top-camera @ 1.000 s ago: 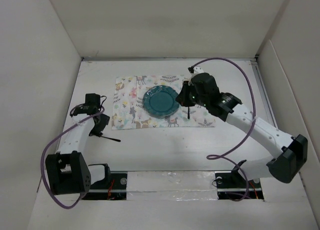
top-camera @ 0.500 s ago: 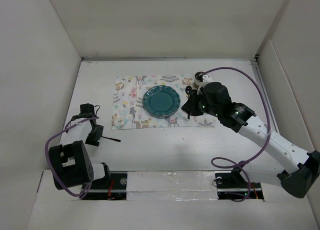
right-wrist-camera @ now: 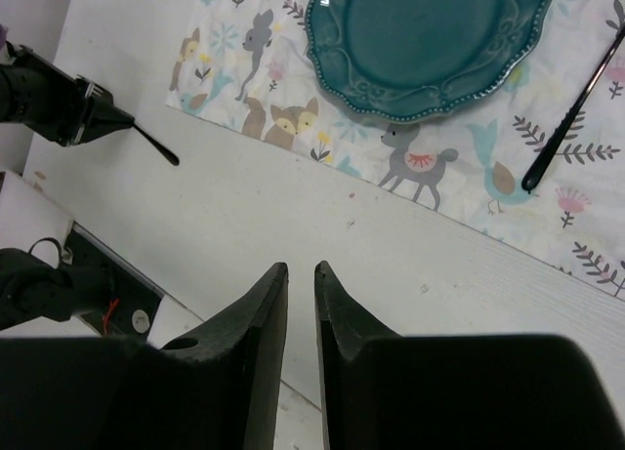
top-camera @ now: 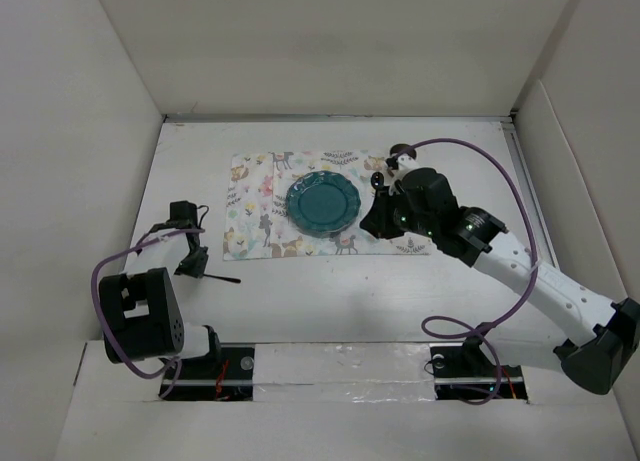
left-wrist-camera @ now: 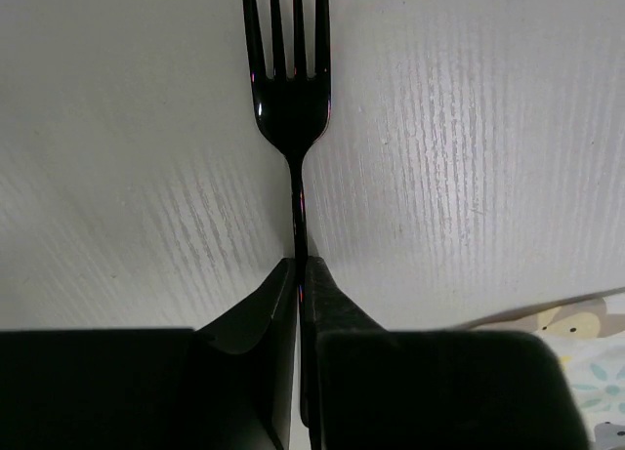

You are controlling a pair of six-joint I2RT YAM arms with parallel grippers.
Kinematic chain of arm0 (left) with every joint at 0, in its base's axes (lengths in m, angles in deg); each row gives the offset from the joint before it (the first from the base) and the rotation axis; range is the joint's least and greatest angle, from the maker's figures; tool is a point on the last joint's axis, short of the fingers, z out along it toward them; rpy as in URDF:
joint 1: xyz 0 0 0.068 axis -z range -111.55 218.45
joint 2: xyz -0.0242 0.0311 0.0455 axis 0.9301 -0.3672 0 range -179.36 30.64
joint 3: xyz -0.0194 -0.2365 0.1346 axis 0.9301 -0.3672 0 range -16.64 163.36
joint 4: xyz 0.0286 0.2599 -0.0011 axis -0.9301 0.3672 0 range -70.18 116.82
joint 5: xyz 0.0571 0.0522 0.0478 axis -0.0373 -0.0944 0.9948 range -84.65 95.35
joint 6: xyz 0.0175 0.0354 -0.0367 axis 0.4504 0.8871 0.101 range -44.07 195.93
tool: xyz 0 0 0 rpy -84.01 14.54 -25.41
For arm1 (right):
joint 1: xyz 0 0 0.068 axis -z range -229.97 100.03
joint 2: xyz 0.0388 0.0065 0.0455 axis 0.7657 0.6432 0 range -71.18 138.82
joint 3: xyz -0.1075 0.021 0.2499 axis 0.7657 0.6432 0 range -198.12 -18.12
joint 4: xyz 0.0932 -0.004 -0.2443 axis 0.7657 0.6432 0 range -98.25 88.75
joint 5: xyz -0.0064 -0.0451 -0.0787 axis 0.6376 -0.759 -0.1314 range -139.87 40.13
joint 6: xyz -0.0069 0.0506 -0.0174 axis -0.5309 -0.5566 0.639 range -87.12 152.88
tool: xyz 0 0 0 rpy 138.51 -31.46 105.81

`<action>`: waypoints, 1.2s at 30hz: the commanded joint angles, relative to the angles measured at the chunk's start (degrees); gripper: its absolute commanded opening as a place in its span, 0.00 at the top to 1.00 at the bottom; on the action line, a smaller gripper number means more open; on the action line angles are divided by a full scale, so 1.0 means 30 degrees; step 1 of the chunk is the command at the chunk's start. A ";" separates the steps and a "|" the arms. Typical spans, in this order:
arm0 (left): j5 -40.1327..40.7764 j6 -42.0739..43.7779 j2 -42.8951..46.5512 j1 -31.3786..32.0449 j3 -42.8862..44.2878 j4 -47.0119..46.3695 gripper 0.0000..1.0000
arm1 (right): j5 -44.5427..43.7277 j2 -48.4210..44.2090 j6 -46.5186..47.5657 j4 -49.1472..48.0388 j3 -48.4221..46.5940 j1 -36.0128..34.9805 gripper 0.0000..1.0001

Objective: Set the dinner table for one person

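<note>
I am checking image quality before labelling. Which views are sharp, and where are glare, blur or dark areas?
Top external: even, soft light, sharp, faint shadows under the arms. Left wrist: the black fork is sharp with small glints on its neck; the left gripper fills the bottom as a dark, featureless mass. Right wrist: teal plate and placemat are clear; the right gripper is near-black, slightly soft.

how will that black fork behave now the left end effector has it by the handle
The fork looks rigid and glossy, so it probably won't droop. The left end effector pinches only its thin handle, tines far out, so it may pivot or slip. Likely light.
</note>
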 commanded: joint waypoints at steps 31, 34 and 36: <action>-0.0166 1.6463 -0.8103 1.0316 1.4756 -0.1871 1.00 | -0.1742 -0.1526 -0.0339 0.1631 -0.0543 0.6489 0.63; -0.0429 1.6845 -0.8571 1.0316 1.4312 -0.2429 1.00 | -0.1538 -0.1761 -0.0252 0.1660 -0.0044 0.6726 0.57; -0.0254 1.6845 -0.8923 1.0316 1.4254 -0.2603 1.00 | -0.1304 -0.1674 -0.0252 0.1805 0.0189 0.6960 0.57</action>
